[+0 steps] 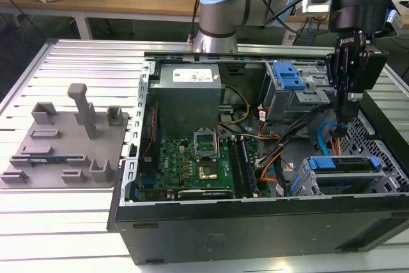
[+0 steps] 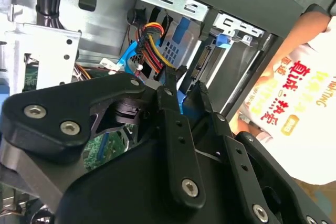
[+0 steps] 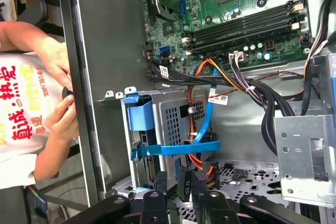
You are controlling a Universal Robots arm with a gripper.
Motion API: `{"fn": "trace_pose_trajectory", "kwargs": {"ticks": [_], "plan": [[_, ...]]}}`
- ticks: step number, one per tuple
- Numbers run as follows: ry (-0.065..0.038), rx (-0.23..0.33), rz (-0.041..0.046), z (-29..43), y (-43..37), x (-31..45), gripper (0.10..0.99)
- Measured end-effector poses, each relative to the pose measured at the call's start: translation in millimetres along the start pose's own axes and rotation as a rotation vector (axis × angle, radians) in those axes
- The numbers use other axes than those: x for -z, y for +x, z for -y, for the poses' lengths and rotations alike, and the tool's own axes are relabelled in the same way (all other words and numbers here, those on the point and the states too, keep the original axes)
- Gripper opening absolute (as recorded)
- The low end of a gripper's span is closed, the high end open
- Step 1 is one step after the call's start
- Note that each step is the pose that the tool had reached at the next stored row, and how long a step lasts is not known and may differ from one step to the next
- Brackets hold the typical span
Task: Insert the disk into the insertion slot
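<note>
In the exterior view my gripper [image 1: 345, 112] hangs tip-down inside the open computer case, at that view's right. It is partly shut, and sits above and behind the small grey drive cage [image 1: 345, 177]. The disk [image 1: 343, 163] shows as a bright blue carrier edge lying along the cage, over the insertion slot [image 1: 348, 185]; its silver body is hidden. In the first wrist view the blue carrier [image 3: 140, 115] sits at the cage's mouth, beside the perforated cage wall [image 3: 173, 121]. In the second wrist view my gripper [image 2: 189, 81] points at blue plastic and a red-yellow cable plug [image 2: 149, 43].
A larger grey bay with a blue ribbed top [image 1: 289, 76] stands behind. Cable bundles [image 1: 300, 133], a light blue cable [image 3: 207, 121], the motherboard [image 1: 198, 155] and the power supply [image 1: 188, 91] fill the case. A person's hands [image 3: 60, 116] rest at the case edge. A grey fixture plate [image 1: 64, 145] lies outside.
</note>
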State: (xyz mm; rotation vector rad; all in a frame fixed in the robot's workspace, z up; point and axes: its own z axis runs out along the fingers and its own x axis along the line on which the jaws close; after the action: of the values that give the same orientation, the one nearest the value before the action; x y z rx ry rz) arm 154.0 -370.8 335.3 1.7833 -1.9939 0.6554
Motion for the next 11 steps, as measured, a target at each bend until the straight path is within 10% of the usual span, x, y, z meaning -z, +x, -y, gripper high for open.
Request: {"fn": "trace_pose_trajectory", "kwargs": {"ticks": [11], "plan": [[0.001, 0.0, -0.0083, -0.8, -6.4, -1.2, 0.322]]}}
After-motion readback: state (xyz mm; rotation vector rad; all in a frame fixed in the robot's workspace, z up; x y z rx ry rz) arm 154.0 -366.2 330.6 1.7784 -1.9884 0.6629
